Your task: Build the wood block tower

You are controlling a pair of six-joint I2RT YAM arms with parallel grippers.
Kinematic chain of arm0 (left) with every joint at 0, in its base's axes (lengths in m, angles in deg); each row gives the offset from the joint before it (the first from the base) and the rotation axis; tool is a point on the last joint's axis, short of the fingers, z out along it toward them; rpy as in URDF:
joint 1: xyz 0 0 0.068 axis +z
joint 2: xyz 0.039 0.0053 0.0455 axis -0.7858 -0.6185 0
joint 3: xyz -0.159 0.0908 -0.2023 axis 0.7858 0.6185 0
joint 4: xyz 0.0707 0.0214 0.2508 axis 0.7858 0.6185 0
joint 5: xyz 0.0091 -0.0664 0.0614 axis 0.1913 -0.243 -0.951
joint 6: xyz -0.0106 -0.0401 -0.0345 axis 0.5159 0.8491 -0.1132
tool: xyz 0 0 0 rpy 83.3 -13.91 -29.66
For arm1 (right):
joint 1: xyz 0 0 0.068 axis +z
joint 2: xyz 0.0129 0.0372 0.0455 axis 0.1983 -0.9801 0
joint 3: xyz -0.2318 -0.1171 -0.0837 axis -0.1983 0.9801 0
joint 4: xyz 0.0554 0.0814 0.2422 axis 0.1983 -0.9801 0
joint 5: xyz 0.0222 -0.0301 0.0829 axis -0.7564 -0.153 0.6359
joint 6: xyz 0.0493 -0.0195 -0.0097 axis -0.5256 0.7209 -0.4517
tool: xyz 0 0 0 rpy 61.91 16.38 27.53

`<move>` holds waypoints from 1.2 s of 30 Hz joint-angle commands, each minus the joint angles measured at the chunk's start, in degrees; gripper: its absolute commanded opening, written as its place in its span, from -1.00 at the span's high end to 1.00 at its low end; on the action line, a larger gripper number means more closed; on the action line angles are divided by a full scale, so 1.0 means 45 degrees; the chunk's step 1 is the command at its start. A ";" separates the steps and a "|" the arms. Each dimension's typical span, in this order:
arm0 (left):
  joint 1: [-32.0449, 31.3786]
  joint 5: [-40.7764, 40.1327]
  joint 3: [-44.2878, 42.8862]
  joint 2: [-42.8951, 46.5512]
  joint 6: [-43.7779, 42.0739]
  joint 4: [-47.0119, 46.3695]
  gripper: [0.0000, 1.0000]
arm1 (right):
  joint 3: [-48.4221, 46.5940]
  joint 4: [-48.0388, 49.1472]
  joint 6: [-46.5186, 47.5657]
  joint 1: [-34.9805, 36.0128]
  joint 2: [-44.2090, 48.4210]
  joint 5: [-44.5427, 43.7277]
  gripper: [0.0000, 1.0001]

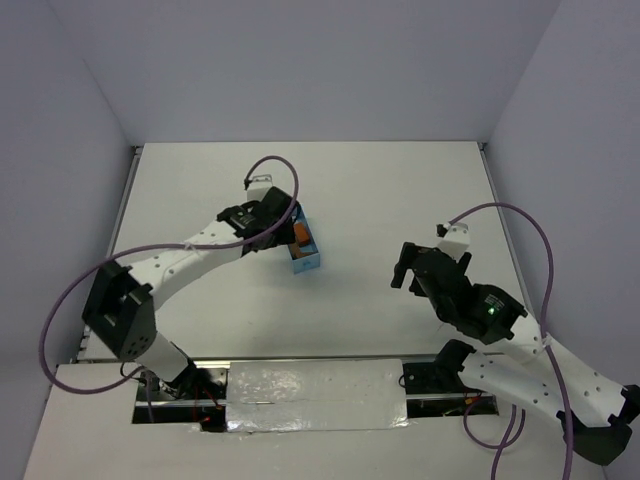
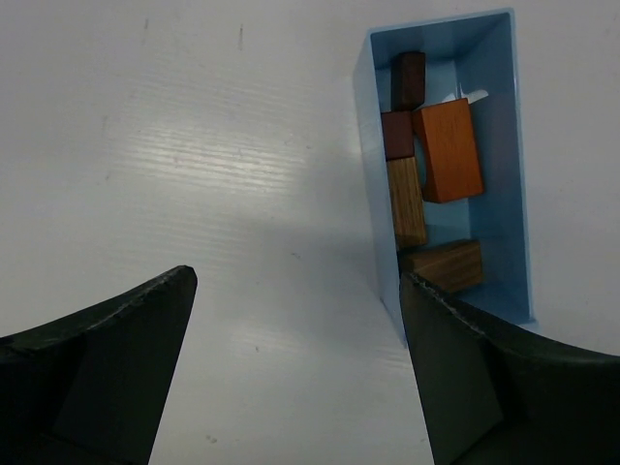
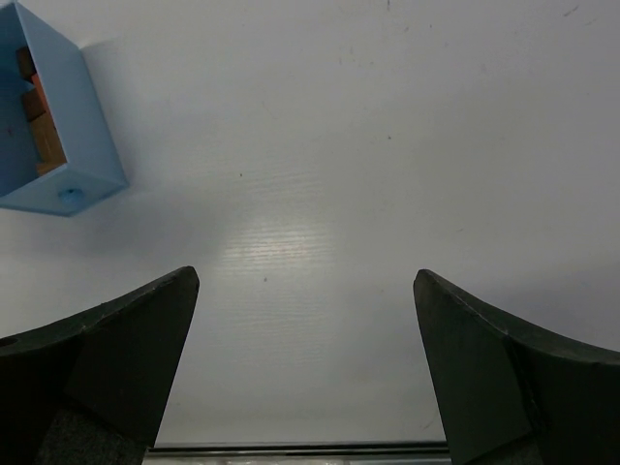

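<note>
Across the middle of the overhead frame lay the table [image 1: 380,190], with no tower on it yet. The left gripper [image 2: 295,281] hung with its jaws spread wide and empty, one finger by the near end of the box [image 2: 363,145]. The right gripper [image 3: 306,276], just as wide and empty, hung over bare table, well apart from the box. The blocks [image 2: 450,150], orange, tan and dark brown, lay jumbled inside the box, upper right of the left wrist frame. The step in hand seemed to be the first pick. That would call for narrower jaws to fit between the box walls. No writing was readable.
</note>
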 commanded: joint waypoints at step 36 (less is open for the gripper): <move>0.0203 -0.7158 -0.6270 -0.9133 -0.0945 0.8345 1.00 | 0.0482 0.1341 0.0976 0.0017 0.1608 0.1443 -0.99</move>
